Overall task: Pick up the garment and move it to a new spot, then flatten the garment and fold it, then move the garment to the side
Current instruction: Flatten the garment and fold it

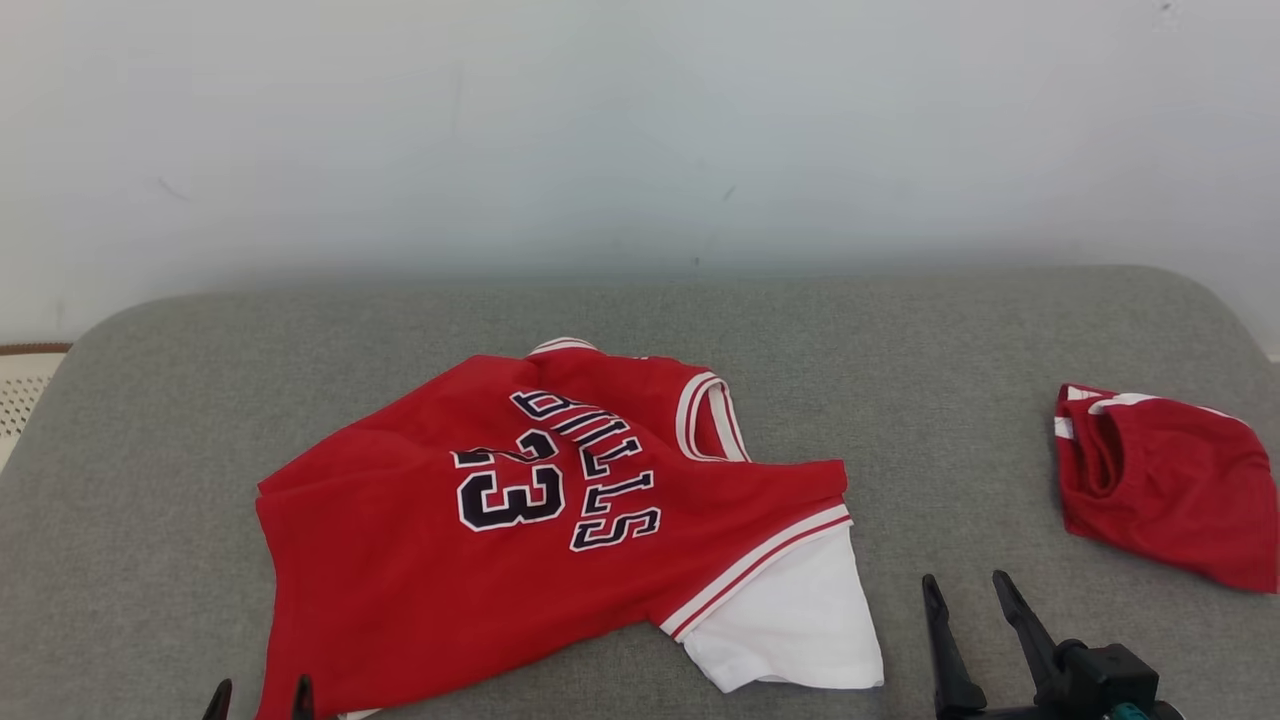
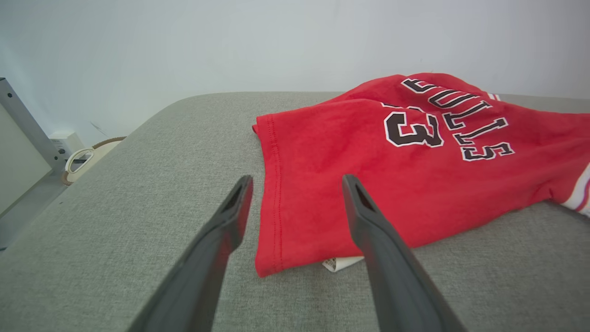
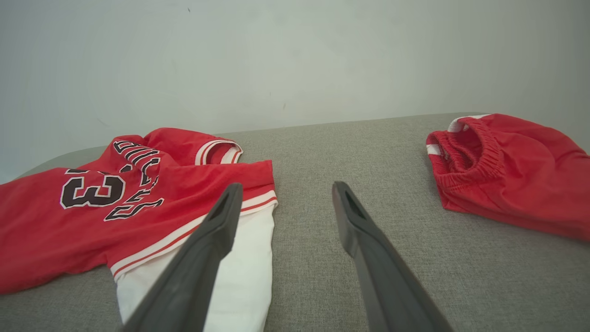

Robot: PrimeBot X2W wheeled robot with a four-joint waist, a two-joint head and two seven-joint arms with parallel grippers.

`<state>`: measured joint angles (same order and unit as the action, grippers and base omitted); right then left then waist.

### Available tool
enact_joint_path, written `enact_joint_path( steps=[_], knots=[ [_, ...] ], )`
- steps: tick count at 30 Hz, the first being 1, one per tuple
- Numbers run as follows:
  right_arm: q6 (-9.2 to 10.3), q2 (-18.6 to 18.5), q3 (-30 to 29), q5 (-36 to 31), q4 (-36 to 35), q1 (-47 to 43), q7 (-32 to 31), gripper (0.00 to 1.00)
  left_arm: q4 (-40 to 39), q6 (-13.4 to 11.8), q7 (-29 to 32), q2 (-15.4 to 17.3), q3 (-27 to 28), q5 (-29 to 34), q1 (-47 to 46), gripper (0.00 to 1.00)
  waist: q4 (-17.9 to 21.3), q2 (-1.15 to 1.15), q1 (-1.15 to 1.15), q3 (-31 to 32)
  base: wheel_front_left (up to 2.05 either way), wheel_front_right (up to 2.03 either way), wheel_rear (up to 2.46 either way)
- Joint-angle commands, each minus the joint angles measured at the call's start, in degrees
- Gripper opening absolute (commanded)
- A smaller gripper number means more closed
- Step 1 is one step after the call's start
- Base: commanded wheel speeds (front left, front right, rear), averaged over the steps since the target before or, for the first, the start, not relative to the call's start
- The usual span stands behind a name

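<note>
The red jersey (image 1: 500, 520) lies rumpled near the middle of the grey cushioned surface (image 1: 900, 350), with its white sleeve (image 1: 790, 620) toward the front edge. The left gripper (image 2: 297, 180) hovers at the jersey's hem, fingers spread and empty. The right gripper (image 1: 965, 580), also spread and empty, is just beside the sleeve. Red shorts (image 1: 1160, 480) lie at the right edge.

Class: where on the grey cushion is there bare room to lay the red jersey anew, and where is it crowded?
Bare cushion lies behind the jersey up to the wall, left of its hem, and between its white sleeve and the red shorts. Crowded: the right end under the shorts, and the front by the right gripper.
</note>
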<state>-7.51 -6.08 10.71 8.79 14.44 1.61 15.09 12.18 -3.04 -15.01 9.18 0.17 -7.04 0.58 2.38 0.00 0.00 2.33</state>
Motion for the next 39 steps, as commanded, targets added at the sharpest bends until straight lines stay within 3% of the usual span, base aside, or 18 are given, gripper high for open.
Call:
enact_joint_path(
  steps=[1,25,30,39],
  knots=[
    [0.04,0.23,0.28,-0.67,-0.39,-0.49,0.04,1.00,-0.25,0.34,-0.22,-0.29,0.79,0.78,1.41,1.00,0.28,0.00,0.00,0.33,0.00,0.00,0.00],
    [0.04,0.65,2.32,0.22,-0.27,-0.50,0.04,1.00,0.37,4.40,-0.22,-4.03,6.05,3.91,0.41,1.00,0.26,0.00,0.00,-0.26,0.00,0.00,0.00],
    [0.04,1.02,2.52,0.83,1.75,0.18,0.04,1.00,0.57,5.07,-0.23,-4.52,6.14,4.16,-0.35,1.00,-0.02,0.00,0.00,-1.37,0.00,0.00,0.00],
    [0.04,2.63,2.82,2.30,11.95,3.31,-0.04,1.00,0.71,6.36,-0.23,-4.93,5.87,5.09,-1.11,1.00,-0.78,0.00,0.00,-3.53,0.00,0.00,0.00]
  ],
)
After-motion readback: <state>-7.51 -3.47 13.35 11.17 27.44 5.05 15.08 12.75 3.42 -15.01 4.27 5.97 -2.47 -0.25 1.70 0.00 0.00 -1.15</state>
